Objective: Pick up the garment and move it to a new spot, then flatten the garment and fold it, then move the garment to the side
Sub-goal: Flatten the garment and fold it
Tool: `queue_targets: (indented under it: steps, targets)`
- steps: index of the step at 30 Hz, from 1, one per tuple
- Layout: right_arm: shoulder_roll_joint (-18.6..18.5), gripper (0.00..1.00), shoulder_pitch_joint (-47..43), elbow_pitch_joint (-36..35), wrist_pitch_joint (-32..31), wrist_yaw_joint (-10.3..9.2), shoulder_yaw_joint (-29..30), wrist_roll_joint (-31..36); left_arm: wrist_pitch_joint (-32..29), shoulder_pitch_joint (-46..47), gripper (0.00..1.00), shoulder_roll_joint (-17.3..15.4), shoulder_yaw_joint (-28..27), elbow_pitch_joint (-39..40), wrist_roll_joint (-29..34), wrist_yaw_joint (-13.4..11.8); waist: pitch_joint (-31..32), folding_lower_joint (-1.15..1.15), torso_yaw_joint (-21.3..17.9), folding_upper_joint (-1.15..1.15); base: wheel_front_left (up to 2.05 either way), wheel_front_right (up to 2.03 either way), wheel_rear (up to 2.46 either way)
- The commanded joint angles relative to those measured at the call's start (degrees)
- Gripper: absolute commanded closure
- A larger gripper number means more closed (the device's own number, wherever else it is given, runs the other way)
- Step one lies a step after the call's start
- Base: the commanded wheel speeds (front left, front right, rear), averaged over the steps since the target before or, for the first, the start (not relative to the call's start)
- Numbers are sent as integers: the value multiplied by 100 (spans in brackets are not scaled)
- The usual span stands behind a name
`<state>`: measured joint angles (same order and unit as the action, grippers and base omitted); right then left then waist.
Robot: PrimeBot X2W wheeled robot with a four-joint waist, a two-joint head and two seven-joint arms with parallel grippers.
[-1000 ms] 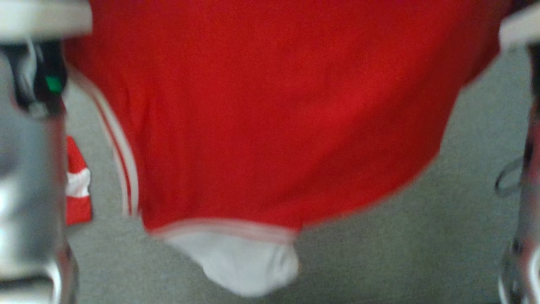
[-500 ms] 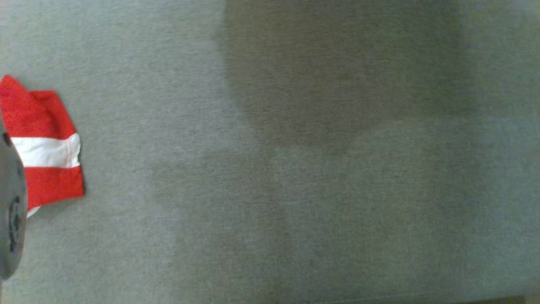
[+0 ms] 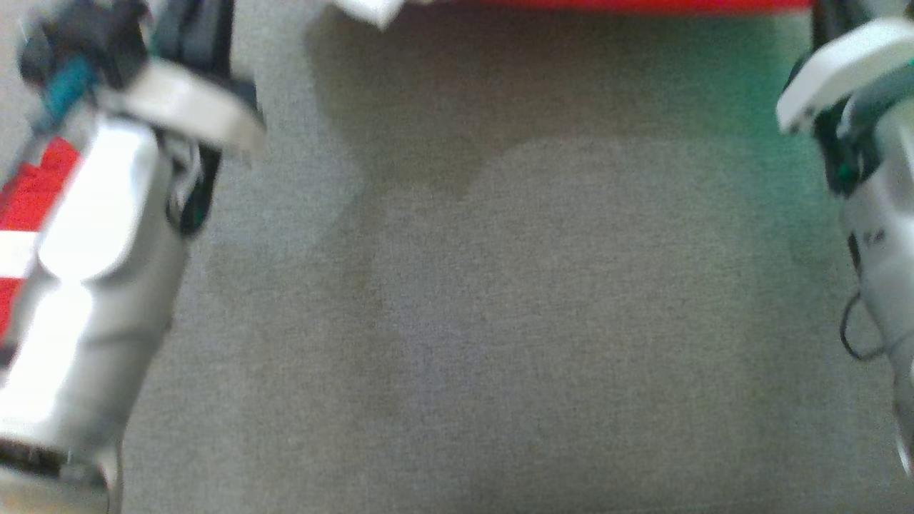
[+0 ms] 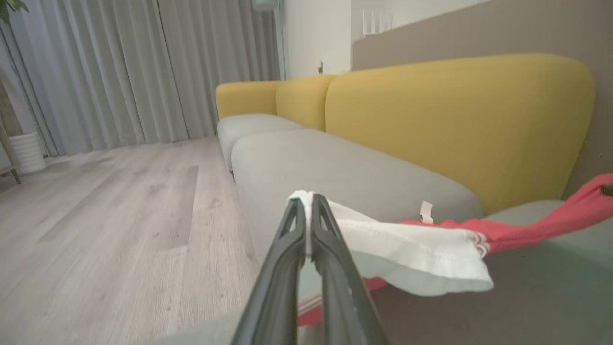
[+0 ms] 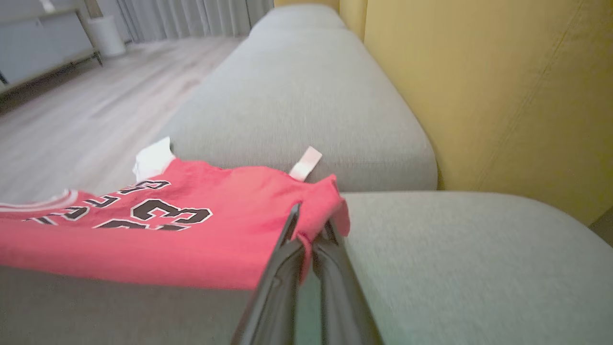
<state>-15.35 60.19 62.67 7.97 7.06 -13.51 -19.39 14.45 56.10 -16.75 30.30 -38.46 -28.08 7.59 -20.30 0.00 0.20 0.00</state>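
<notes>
left gripper (image 4: 309, 203): dark fingers pinched tight on the garment's white corner.
right gripper (image 5: 312, 224): clamped shut on the red edge at the other end.
garment: red jersey (image 5: 143, 239) with white trim and black numerals, strung between both grippers over the seat.
seat: grey fabric sofa cushion (image 5: 455, 249) underneath.
backrest: mustard-yellow padded back (image 4: 455, 124) rises behind.

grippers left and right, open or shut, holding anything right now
Left gripper: shut on the red and white fabric jersey's white corner.
Right gripper: shut on its red edge.
</notes>
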Motion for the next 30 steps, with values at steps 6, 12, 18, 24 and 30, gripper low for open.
queue_targets:
  steps: [6, 12, 18, 24, 30]
  targets:
    - [-478, 100, -793, -503, -777, 43, -1201, -698, -88, -1130, 100, -978, 598, 684, -685, -11, 483, 0, -6, 0, 0, 0, 0]
    - [-1111, 100, -1543, -1213, -1371, 43, -2174, -1415, -601, -1989, 100, -1754, 1305, 1599, -1252, -10, 845, 0, 75, 0, 0, 0, 0]
    - [-1624, 100, -2040, -1746, -1775, 43, -2713, -1953, -1024, -2528, 100, -2262, 1664, 2447, -1602, -10, 1171, 0, 147, 0, 0, 0, 0]
    - [-2103, 100, -2591, -2255, -2265, 43, -3191, -2454, -1556, -3131, 100, -2744, 1875, 3256, -1977, -32, 1555, 0, 158, 0, 0, 0, 0]
    - [-2528, 100, -3073, -2727, -2930, 43, -3369, -3025, -2076, -3582, 100, -3167, 1943, 4025, -2485, -115, 1795, 0, 119, 0, 0, 0, 0]
